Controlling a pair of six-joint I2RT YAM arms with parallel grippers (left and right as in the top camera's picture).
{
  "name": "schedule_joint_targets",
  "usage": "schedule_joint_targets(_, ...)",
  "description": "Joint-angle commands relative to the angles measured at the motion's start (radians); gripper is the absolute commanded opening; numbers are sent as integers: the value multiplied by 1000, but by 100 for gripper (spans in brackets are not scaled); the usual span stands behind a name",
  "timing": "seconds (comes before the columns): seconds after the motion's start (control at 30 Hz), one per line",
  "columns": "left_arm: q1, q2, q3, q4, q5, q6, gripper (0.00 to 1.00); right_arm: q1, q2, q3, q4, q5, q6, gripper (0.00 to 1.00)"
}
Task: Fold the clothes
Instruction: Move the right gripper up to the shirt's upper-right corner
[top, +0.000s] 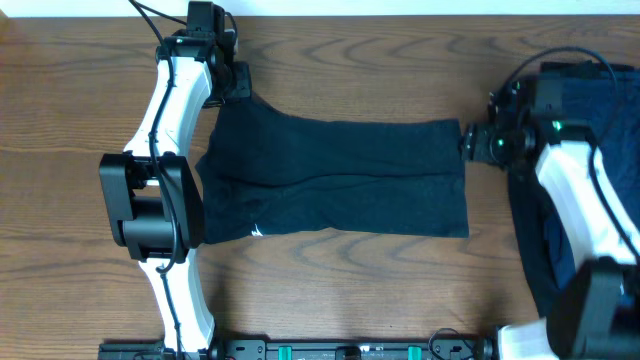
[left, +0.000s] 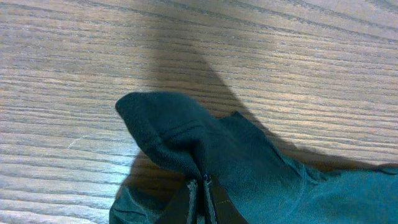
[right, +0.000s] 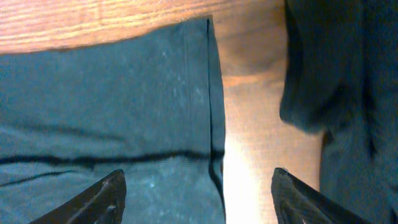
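Note:
A black T-shirt lies spread on the wooden table, partly folded lengthwise, with a small white label near its front left. My left gripper is at the shirt's far left corner, shut on a pinch of the cloth. My right gripper is open at the shirt's far right corner; its fingers are still in the air above the shirt's hem. A pile of dark navy and black clothes lies at the right, partly under the right arm.
The pile also shows at the right in the right wrist view. Bare wooden table lies in front of the shirt. A black rail runs along the near edge.

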Motion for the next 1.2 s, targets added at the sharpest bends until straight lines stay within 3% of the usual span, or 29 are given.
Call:
schedule_joint_targets(0.0, 5, -5, -3, 1, -5, -6, 6, 6, 95, 142, -10, -8, -45, 70)
schedule_joint_targets(0.23, 5, -5, -3, 1, -5, -6, 7, 24, 278, 327, -5, -12, -105, 64)
schedule_joint_targets(0.7, 5, -5, -3, -4, -5, -6, 7, 97, 505, 329, 135, 164, -178, 63)
schedule_joint_targets(1.0, 5, -3, -4, -4, -5, -5, 7, 81, 570, 329, 166, 129, -188, 63)
schedule_joint_targets(1.1, 5, -3, -4, -4, -5, -5, 7, 82, 585, 329, 164, 93, -188, 53)
schedule_joint_targets(1.17, 5, -3, -4, -5, -5, -5, 8, 82, 585, 329, 163, 82, -187, 38)
